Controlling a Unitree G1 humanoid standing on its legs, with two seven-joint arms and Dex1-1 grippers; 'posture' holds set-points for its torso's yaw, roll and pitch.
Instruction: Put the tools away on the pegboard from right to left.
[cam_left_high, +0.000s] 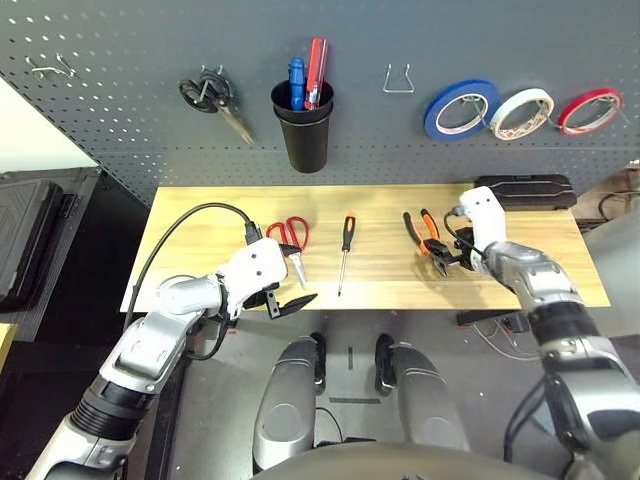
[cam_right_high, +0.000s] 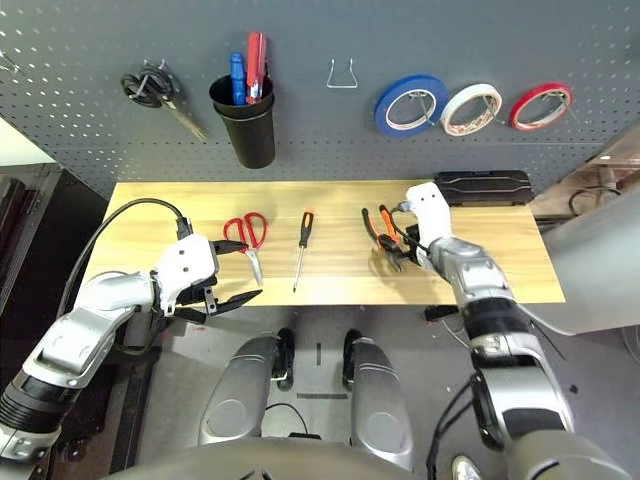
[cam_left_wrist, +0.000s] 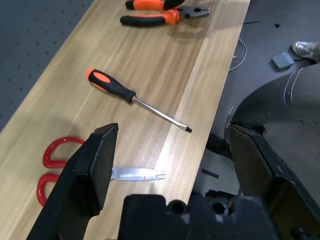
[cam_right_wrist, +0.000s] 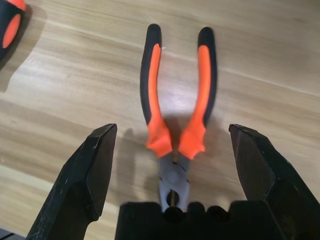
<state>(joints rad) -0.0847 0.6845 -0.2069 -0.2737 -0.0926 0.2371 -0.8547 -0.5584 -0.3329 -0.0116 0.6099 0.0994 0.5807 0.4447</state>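
The orange-and-black pliers (cam_right_wrist: 176, 107) lie on the wooden table (cam_left_high: 520, 275), handles toward the pegboard (cam_left_high: 120, 120). My right gripper (cam_right_wrist: 172, 132) hovers open over their head, one finger on each side, touching nothing. The black-and-orange screwdriver (cam_left_high: 345, 250) lies mid-table, and the red-handled scissors (cam_left_high: 290, 238) lie to its left. My left gripper (cam_left_high: 290, 285) stands open at the table's front edge by the scissors' blade tip (cam_left_wrist: 140, 174), holding nothing. The cream-white tape roll (cam_left_high: 522, 112) hangs on the pegboard between a blue roll (cam_left_high: 460, 108) and a red roll (cam_left_high: 588, 110).
On the pegboard hang black-handled scissors (cam_left_high: 212, 98), a black cup (cam_left_high: 302, 125) holding blue and red tools, and a bare wire hook (cam_left_high: 398, 80). A black case (cam_left_high: 525, 190) lies at the table's back right. A dark cabinet (cam_left_high: 30, 240) stands left of the table.
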